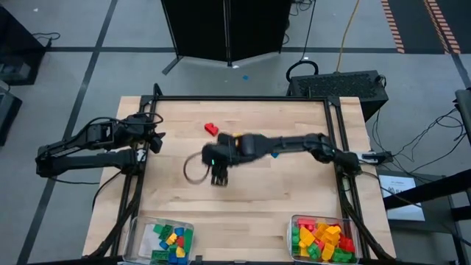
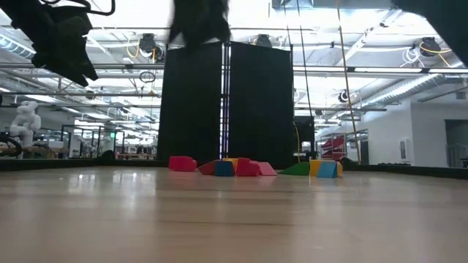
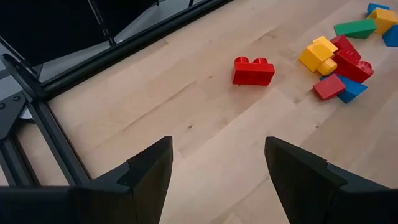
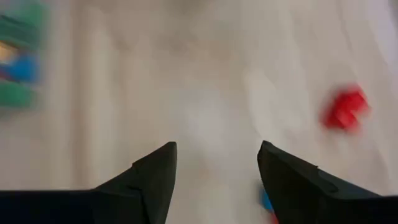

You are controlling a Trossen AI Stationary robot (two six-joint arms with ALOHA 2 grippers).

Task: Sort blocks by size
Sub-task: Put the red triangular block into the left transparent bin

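Bright, even overhead light on the table (image 1: 243, 191) — heavily motion-blurred above it, glaring ceiling lamps beyond.

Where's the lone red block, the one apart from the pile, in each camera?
High: red block, upper middle of table, left of pile.
Low: far edge, left of pile.
Left wrist: upper centre.
Right wrist: blurred red shape, possibly it.
Shared landmark: mixed pile.

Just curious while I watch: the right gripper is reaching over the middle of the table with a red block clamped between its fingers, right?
Not quite. The right gripper is over the middle of the table, but it holds nothing: the right wrist view shows its fingers apart with bare wood between them. The red block lies on the table beyond it.
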